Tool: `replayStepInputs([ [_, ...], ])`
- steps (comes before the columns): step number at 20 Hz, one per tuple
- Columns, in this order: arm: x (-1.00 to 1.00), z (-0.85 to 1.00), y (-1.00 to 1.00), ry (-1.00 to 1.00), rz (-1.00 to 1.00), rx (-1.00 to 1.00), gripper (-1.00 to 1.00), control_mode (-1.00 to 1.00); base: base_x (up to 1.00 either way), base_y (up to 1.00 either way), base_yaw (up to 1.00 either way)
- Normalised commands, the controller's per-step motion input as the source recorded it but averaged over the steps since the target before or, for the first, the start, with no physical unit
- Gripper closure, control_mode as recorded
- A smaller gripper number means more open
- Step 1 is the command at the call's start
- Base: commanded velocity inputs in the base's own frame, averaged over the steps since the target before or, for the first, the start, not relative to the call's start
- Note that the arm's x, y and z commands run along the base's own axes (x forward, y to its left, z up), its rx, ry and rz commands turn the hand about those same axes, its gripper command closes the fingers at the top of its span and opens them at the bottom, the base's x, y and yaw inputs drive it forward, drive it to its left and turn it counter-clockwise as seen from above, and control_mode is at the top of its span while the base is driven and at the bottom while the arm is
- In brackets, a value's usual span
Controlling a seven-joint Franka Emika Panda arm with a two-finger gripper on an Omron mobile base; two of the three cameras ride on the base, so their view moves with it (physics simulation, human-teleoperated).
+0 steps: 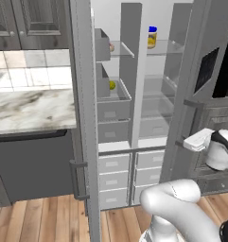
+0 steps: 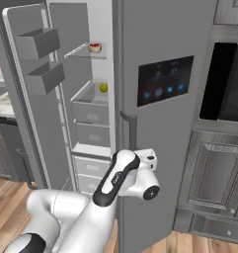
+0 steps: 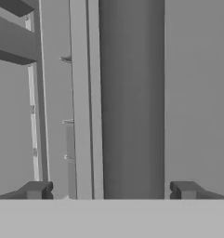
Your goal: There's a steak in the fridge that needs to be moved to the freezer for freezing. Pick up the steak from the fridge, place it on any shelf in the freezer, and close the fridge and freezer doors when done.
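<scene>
Both tall doors stand open. The left door (image 1: pixel 84 118) swings out toward the camera in the left base view, its grey edge cutting down the middle of the frame, with a handle (image 1: pixel 76 179) low on it. The right door (image 2: pixel 160 123) hangs partly open and blocks most of the right compartment in the right base view; it carries a dark touch panel (image 2: pixel 165 80) and a vertical handle (image 2: pixel 130 129).

The steak (image 2: pixel 95 47) lies on a glass shelf high in the left compartment, a small red-and-white piece near the shelf's front edge. In the left base view it shows as a pale pink spot (image 1: pixel 111 47) behind a door bin (image 1: pixel 102 45). A shelf below holds a yellow round fruit (image 2: pixel 103 87). On the right side, a yellow jar with a blue lid (image 1: pixel 152 37) stands on an upper shelf. Drawers (image 1: pixel 114 182) stack at the bottom of both compartments.

The gripper (image 3: pixel 111 189) sits low, well below the steak, just beside the inner edge of the right door (image 3: pixel 132 97). Its fingers (image 3: pixel 36 189) are spread wide apart, the right door's handle between them. The white hand (image 1: pixel 200 140) sits close to the right door's edge, so that door stands between the arm and the right shelves.

A marble counter (image 1: pixel 32 108) lies to the left, a dark oven (image 2: pixel 226 84) to the right.
</scene>
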Motion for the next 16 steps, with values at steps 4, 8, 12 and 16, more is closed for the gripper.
replayStepInputs([
  [4, 0.12, 0.00, 0.45, 0.00, 0.00, 0.00, -1.00, -1.00, 0.00, 0.00, 0.00],
  [8, 0.19, 0.00, 0.44, 0.00, 0.00, 0.00, -1.00, -1.00, 0.00, 0.00, 0.00],
  [12, 0.39, 0.00, 0.39, 0.01, 0.00, 0.00, -1.00, -1.00, 0.00, 0.00, 0.00],
  [16, 0.55, 0.01, 0.36, 0.04, 0.00, 0.00, -1.00, -1.00, 0.00, 0.00, 0.00],
])
